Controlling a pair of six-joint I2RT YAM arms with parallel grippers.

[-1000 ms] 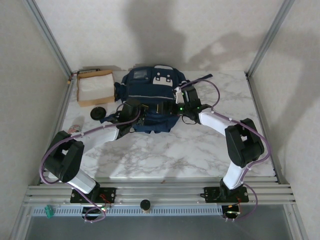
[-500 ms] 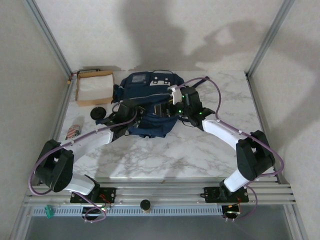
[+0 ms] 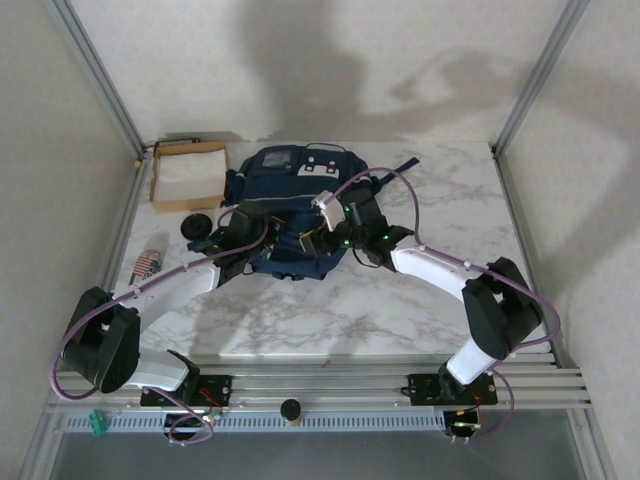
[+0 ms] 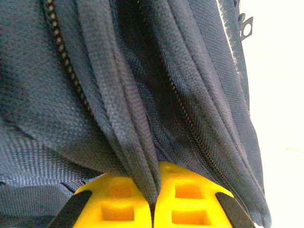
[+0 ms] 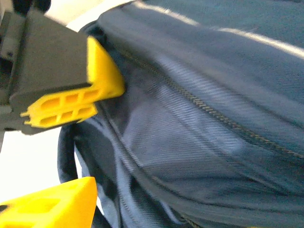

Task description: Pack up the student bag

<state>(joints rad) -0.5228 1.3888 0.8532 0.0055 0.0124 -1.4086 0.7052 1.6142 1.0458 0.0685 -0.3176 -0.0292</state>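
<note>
We see both arms reaching to the near edge of the bag (image 3: 291,180), left gripper (image 4: 153,191) clenched on a fold of its fabric, right gripper (image 5: 100,137) spread open against it.

Box (image 3: 188,178) just L of student bag (image 3: 291,167), maybe touching.

Student bag (image 3: 290,185) navy w/ pale stripe, white/grey patches. Left gripper (image 4: 153,206) yellow. Table (image 3: 400,310) wht-grey marble; box (image 3: 188,205) brn.
</note>
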